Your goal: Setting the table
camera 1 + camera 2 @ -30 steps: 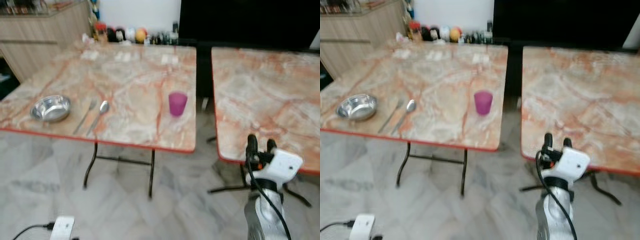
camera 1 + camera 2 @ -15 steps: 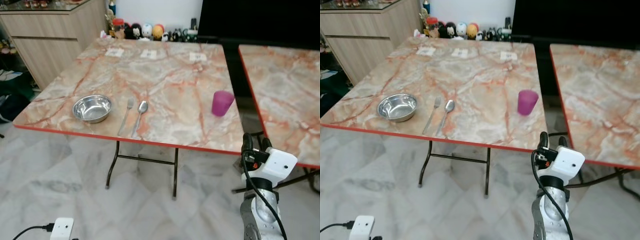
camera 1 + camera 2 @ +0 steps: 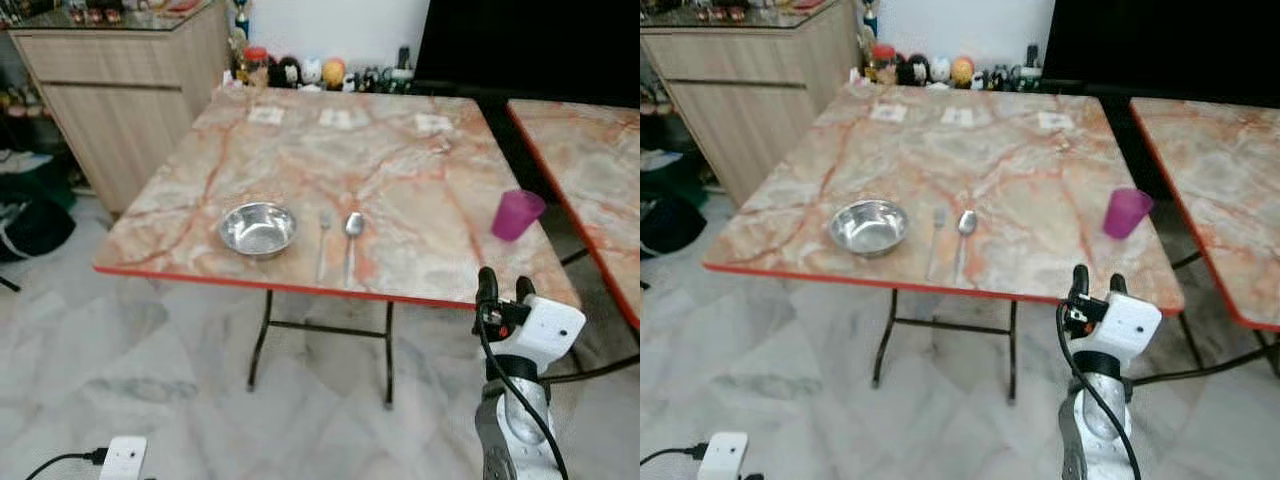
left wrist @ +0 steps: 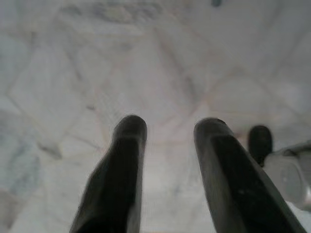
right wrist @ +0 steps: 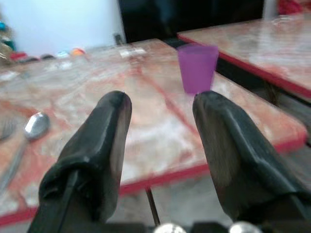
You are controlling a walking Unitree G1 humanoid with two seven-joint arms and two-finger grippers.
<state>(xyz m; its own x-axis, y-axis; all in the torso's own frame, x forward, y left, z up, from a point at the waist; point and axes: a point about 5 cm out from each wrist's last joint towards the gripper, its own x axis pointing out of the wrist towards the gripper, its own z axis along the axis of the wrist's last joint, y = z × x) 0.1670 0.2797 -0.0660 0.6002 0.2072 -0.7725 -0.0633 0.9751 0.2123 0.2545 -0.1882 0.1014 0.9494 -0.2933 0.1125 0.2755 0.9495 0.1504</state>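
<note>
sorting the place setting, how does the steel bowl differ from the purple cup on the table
The steel bowl is shiny metal, wide and shallow; the purple cup is matte purple, narrow and taller. The bowl sits by the near edge beside the fork and spoon; the cup stands alone near the table's right edge. Both are upright and look empty.

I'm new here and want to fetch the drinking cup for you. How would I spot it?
Go to the marble-patterned table with the red edge that carries a steel bowl, a fork and a spoon. The cup stands upright, alone near that table's right edge, apart from the cutlery. It is the one purple thing there.
</note>
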